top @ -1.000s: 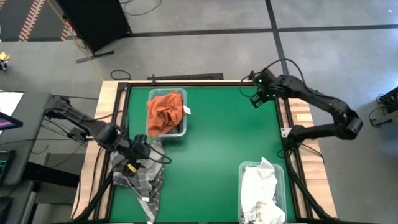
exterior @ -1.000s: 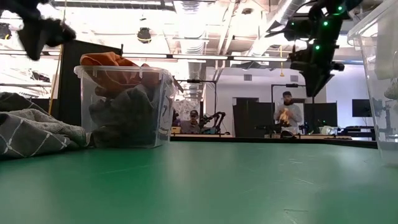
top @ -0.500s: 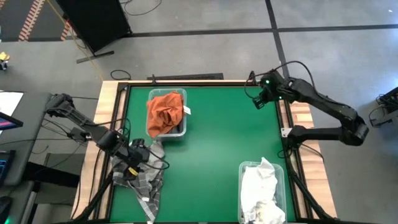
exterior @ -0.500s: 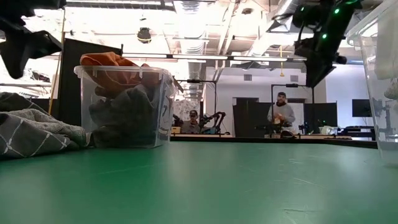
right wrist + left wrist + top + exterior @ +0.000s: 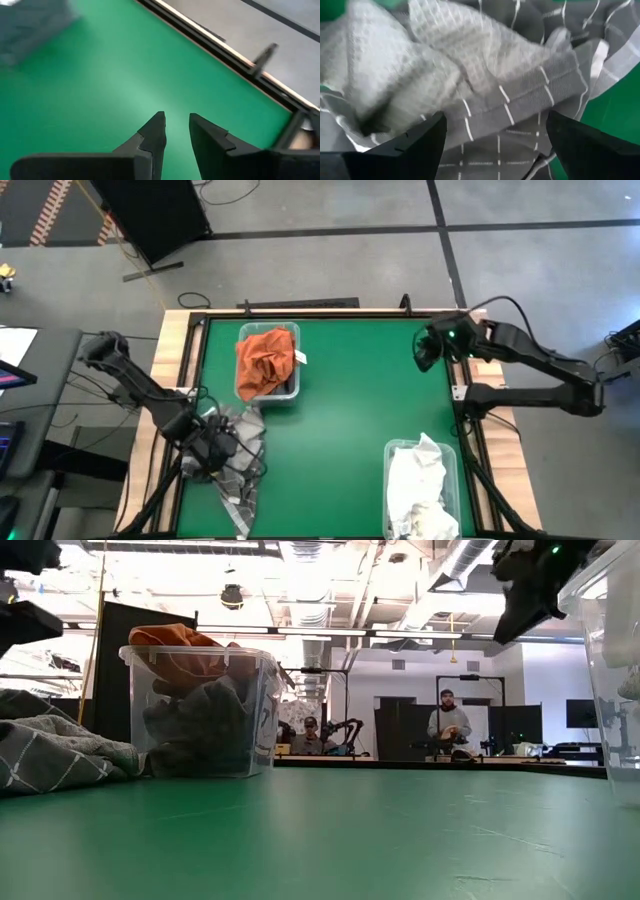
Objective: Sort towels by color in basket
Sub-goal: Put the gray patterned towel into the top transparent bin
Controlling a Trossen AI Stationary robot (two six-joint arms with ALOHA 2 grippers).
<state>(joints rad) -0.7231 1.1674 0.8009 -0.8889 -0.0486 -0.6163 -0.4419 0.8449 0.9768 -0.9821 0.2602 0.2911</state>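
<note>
Left gripper [image 5: 212, 452] spread wide above the grey plaid towel [image 5: 232, 472], nothing held.

Poised low over the crumpled plaid cloth at the near-left corner of the green table [image 5: 350, 400], fingers [image 5: 405, 150] set either side of a raised fold in the left wrist view, probably to pinch a ridge rather than flat cloth. Just beyond, clear basket [image 5: 290, 385] with the rust-orange towel [image 5: 262, 358] heaped on a dark grey one [image 5: 195, 725], so coloured cloths gathered there. Further right, second clear basket [image 5: 452, 470] at the near-right edge, filled with white towels [image 5: 418, 485]. Right gripper [image 5: 425, 352] raised at the far-right edge, jaws narrow and empty over bare green, apparently parked out of the way.
</note>
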